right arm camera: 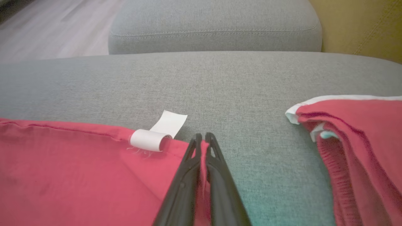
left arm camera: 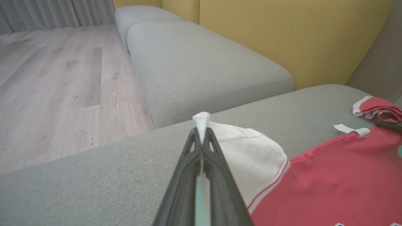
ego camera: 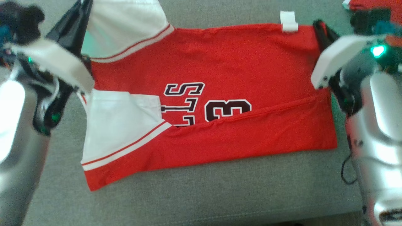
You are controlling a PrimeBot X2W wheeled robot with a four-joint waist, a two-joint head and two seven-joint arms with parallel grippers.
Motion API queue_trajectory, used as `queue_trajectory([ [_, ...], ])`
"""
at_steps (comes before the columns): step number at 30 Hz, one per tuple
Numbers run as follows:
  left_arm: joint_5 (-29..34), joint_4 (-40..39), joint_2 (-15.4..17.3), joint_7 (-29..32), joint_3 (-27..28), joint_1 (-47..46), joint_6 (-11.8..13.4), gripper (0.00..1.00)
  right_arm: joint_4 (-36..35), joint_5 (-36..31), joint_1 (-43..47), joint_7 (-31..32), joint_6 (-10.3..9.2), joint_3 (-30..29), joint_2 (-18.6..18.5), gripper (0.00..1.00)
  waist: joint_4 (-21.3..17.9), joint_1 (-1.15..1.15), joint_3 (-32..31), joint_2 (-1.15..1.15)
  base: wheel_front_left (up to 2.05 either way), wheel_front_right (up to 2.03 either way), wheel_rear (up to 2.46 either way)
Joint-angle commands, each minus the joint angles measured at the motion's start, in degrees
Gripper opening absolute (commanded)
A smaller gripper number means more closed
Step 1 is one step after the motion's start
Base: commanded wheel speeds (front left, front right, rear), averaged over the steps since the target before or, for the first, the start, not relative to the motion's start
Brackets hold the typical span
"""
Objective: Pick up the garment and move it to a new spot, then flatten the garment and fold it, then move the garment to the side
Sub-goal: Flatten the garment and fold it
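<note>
The garment [ego camera: 220, 62], a red jersey with white sleeves and dark lettering, lies spread on the grey cushion [ego camera: 204, 194] with its near edge folded over. My left gripper [ego camera: 82, 8] is at the far left corner, shut on the white sleeve [ego camera: 125, 25]. In the left wrist view the dark fingers [left arm camera: 216, 175] pinch a peak of white cloth [left arm camera: 201, 117]. My right gripper [ego camera: 318, 25] is at the far right corner of the garment. In the right wrist view that gripper [right arm camera: 202, 138] is shut on the red hem [right arm camera: 94, 175], beside a white tag [right arm camera: 157, 133].
A second red and white garment [ego camera: 373, 4] lies folded at the far right [right arm camera: 361, 141]. Beyond the cushion are another grey cushion [left arm camera: 194, 62], a yellow backrest [left arm camera: 298, 34] and a wooden floor [left arm camera: 56, 88].
</note>
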Motion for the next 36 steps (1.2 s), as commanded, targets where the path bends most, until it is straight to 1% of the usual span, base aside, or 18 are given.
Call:
queue_trajectory([
  [1,0.2,-3.4,3.0,-1.5,3.1,0.0,0.6,0.0,-2.8,0.8,0.9,-1.4,0.21,0.8,-0.4,0.0,0.7,0.01,-2.2,0.0,0.0,0.0,0.0],
  [7,0.7,-9.5,3.3,-6.3,3.2,11.2,3.0,0.0,-5.3,1.3,8.5,-4.5,0.21,-0.1,-0.4,0.0,1.9,0.01,-7.2,0.0,0.0,0.0,0.0],
  [12,0.1,-11.8,2.1,-9.7,2.8,20.9,5.4,0.0,-7.5,1.4,14.2,-6.0,0.21,-1.5,0.5,0.0,2.5,0.01,-10.5,0.0,0.0,0.0,0.0],
  [17,0.3,-10.8,0.5,-13.7,2.1,27.5,6.8,0.0,-10.0,0.9,18.6,-6.0,0.21,-3.3,1.4,0.0,2.6,0.01,-11.7,0.0,0.0,0.0,0.0],
  [23,1.3,-5.8,-2.6,-19.1,0.5,30.8,7.5,0.0,-11.7,0.1,21.8,-7.0,0.21,-4.9,2.7,0.0,2.4,0.01,-11.9,0.0,0.0,0.0,0.0],
  [24,1.4,-4.5,-3.0,-20.0,0.3,31.1,7.4,0.0,-11.8,-0.1,22.2,-7.3,0.21,-5.0,2.9,0.06,2.3,0.01,-11.9,0.0,0.0,0.0,0.0],
  [25,1.4,-3.2,-3.5,-20.9,0.1,31.3,7.2,0.0,-11.9,-0.2,22.6,-7.7,0.21,-5.1,3.1,0.38,2.2,0.01,-11.9,0.0,0.0,0.0,0.0],
  [26,1.3,-2.0,-4.0,-21.9,0.0,31.5,7.1,0.0,-12.0,-0.4,23.0,-8.2,0.21,-5.2,3.3,0.64,2.1,0.01,-12.0,0.0,0.0,0.0,0.0],
  [27,1.3,-2.0,-4.0,-21.9,0.0,31.5,7.1,0.0,-12.0,-0.4,23.0,-8.2,0.21,-5.2,3.3,0.64,2.1,0.01,-12.0,0.0,0.0,0.0,0.0],
  [28,1.2,-0.9,-4.5,-23.0,0.0,31.7,7.0,0.1,-12.1,-0.6,23.5,-8.7,0.21,-5.3,3.5,0.98,1.9,0.01,-12.1,0.0,0.0,0.0,0.0],
  [29,1.0,0.2,-5.0,-24.2,0.2,32.0,6.9,0.33,-12.2,-0.6,23.9,-9.4,0.21,-5.7,3.8,1.0,1.9,0.01,-12.3,0.0,0.0,0.0,0.0],
  [30,0.8,1.1,-5.5,-25.3,0.2,32.3,6.8,0.74,-12.3,-0.6,24.5,-10.1,0.21,-6.1,4.0,1.0,1.8,0.01,-12.4,0.0,0.0,0.0,0.0],
  [31,0.8,2.0,-5.9,-26.2,0.1,32.6,6.6,1.0,-12.4,-0.6,25.2,-10.6,0.21,-6.6,4.2,1.0,1.9,0.01,-12.7,0.0,0.0,0.0,0.0],
  [36,-0.4,5.0,-7.7,-29.6,0.6,35.3,6.4,1.0,-13.7,-1.0,28.8,-13.3,0.21,-9.5,5.0,1.0,2.0,0.01,-14.2,0.0,0.0,0.0,0.0],
])
